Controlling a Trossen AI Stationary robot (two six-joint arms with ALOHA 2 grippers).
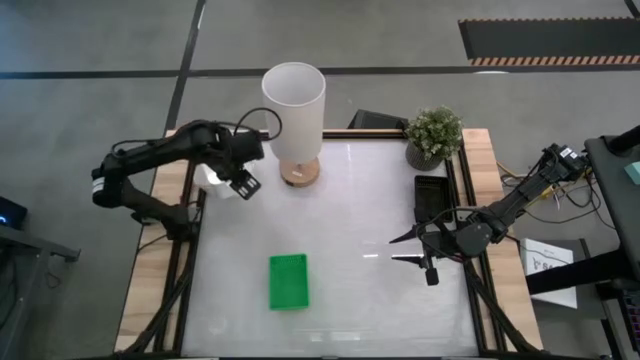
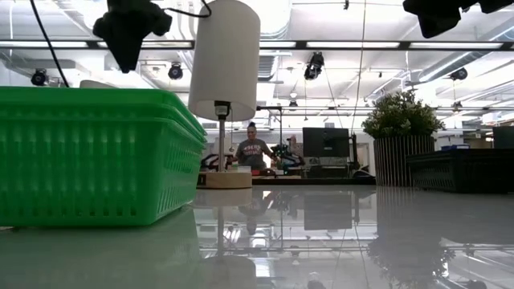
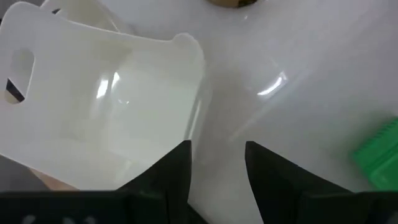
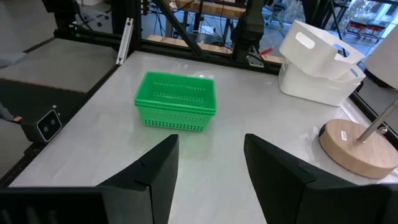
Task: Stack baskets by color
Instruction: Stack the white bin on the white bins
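Two white baskets stand at the table's far left; the upper one lies tilted in the lower one. My left gripper hangs open above the table just beside them, pointing down, with nothing between its fingers. A green basket rests flat on the table near the front middle. A black basket sits at the right, by the plant. My right gripper waits open and level over the table's right part, facing the green basket.
A tall white lamp on a round wooden base stands at the far middle, close to the white baskets. A potted plant sits at the far right corner. Bare tabletop lies between the green and black baskets.
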